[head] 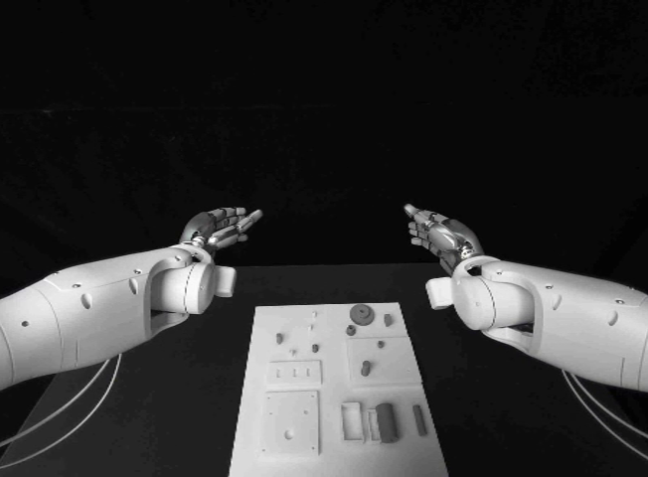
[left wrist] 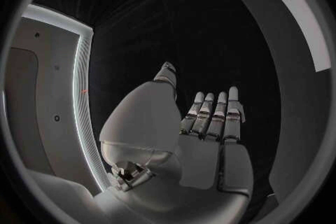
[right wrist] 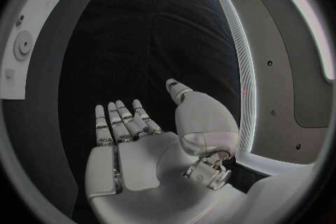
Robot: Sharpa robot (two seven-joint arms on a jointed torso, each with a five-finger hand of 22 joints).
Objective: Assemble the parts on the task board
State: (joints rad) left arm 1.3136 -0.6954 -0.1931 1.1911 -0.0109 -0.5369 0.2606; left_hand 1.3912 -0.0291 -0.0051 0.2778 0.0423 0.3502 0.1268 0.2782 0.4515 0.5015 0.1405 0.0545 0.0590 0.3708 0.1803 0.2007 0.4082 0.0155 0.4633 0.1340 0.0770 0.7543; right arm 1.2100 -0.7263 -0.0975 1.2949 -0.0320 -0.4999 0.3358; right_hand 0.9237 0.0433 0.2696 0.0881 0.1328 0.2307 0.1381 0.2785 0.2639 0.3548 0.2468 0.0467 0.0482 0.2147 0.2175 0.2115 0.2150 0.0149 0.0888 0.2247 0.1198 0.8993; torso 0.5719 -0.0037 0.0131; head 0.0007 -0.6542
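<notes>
1. Left robot hand (head: 220, 228): raised above the far end of the black bench (head: 195, 397), palm facing inward, fingers straight and apart. Holds nothing. Well apart from the board.
2. Flat white rectangular task board (head: 339, 452): lies lengthwise mid-bench, between and nearer than both hands. Judged a stiff plate, unlikely to shift under light contact.
3. Small grey parts on the board: a round disc-like piece (head: 362, 315) near the far end, small oval pegs (head: 366, 369) in the middle, and upright rectangular blocks (head: 386, 420) in the near right corner. Exact shapes too small to tell.
4. Handling, as a judgement: parts look light, rigid and smooth, likely slippery. Fingertip pinch across opposite flat sides for blocks; across the rim for the disc. Pegs may roll or tip.
5. Right robot hand (head: 441, 235): mirrors the left, lifted beyond the board, fingers extended and spread, nothing held.
</notes>
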